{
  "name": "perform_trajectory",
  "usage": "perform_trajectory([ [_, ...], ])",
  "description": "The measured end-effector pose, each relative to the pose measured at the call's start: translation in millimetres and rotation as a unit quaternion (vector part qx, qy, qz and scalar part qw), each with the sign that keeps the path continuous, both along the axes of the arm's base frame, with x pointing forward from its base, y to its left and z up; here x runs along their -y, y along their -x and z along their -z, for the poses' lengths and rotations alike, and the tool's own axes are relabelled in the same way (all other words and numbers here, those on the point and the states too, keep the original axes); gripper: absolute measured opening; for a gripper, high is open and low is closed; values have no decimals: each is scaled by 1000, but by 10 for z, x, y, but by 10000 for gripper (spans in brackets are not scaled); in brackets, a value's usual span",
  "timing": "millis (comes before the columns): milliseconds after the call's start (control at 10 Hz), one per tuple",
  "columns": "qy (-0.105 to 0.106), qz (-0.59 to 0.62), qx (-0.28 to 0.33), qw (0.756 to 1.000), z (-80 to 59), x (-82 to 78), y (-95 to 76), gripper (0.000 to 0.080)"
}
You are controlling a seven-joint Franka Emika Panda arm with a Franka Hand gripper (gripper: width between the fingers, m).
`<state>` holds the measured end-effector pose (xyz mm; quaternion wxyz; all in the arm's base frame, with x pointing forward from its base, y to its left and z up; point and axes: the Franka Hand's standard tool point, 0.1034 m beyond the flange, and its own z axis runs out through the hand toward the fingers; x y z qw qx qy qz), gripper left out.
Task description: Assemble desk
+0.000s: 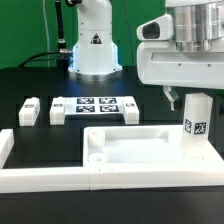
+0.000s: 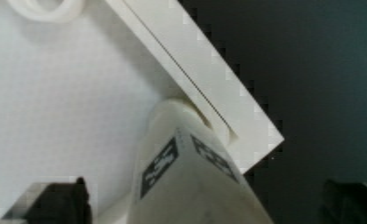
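No letters, numbers or brand names legible in either view. There are square black-and-white tags: two rows printed on the marker board [image 1: 95,107], one on the front face of the upright leg [image 1: 195,118] at the exterior view's right, and one on top of the lying leg [image 1: 28,110] at the exterior view's left, all too coarse to decode. The robot base [image 1: 95,50] bears a small dark triangular sign, content unreadable, and the wrist view shows two blurred tags on adjoining faces of the upright leg [image 2: 183,165].
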<state>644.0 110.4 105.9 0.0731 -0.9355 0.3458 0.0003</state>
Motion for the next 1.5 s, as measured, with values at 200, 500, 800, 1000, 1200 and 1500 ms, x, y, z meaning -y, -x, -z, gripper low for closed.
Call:
perform_trajectory([
  [200, 3, -68, 9, 998, 0, 1, 0, 649],
  [500, 37, -269, 57, 961, -26, -3, -59, 649],
  [800, 33, -253, 55, 965, -23, -6, -56, 394],
  [1000, 29, -178, 45, 983, -11, 37, -53, 305],
  [1200, 23, -65, 30, 997, -7, 45, -50, 304],
  [1500, -63, 243, -23, 968, 15, 106, -28, 301],
])
